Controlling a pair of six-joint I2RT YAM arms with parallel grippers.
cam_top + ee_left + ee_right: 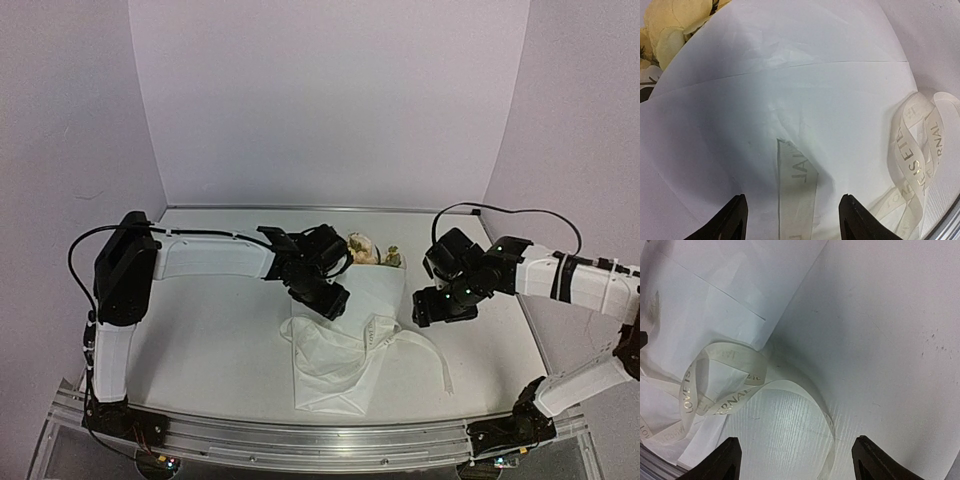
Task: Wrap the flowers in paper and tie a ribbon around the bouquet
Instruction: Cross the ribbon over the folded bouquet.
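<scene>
Slack in the ribbon (385,335) is the main risk. In the top view it lies in loose loops over the middle of the bouquet (340,360), one tail trailing onto the bench (210,340) to the right. I can see no tight knot, so a tug on one end could slide it off or drag the whole bundle. The bouquet lies flat at mid-bench with its long axis running far to near, the flowers (365,250) pointing at the back wall and the crumpled paper end toward the arm bases. The left claw (325,298) hovers over its upper left part, and the right claw (440,308) is just beside its right edge. In the left wrist view the fingers stand apart, released, above the paper (790,90), with a ribbon strip lying between them. Clenching here could pinch paper too and tear or unroll the wrap. In the right wrist view the claw is likewise spread and empty over a ribbon arc on bare bench, and closing too high would miss it.
</scene>
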